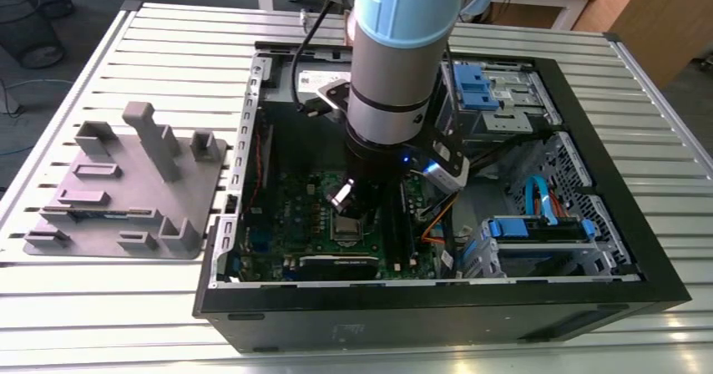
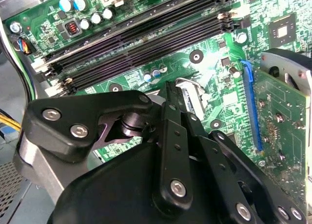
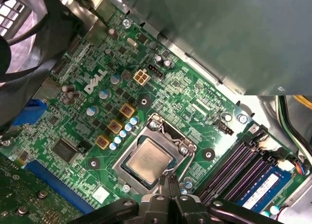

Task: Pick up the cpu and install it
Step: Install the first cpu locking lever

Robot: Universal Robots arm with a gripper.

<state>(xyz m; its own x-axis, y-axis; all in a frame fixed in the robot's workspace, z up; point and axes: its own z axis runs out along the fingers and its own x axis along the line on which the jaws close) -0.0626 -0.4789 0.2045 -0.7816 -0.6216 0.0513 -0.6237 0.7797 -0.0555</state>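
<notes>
The cpu (image 3: 146, 160), a small square chip with a pale silver top, lies flat in its socket on the green motherboard (image 3: 170, 87). The socket's metal frame (image 3: 161, 131) is down around it. My gripper (image 3: 168, 182) hangs just beside the socket's edge, its two thin black fingers pressed together with nothing between them. In the second wrist view the fingertips (image 2: 170, 95) stand next to the socket's metal frame (image 2: 192, 95). From the exterior view the arm reaches down into the open computer case, with the gripper (image 1: 351, 205) right above the cpu (image 1: 350, 227).
Black memory slots (image 2: 146, 39) run beside the socket, and a card (image 2: 282, 112) stands along the board's edge. Drive bays with blue parts (image 1: 535, 228) and loose cables (image 1: 435, 224) fill the case's right side. A grey fixture plate (image 1: 123, 190) lies on the table at the exterior view's left.
</notes>
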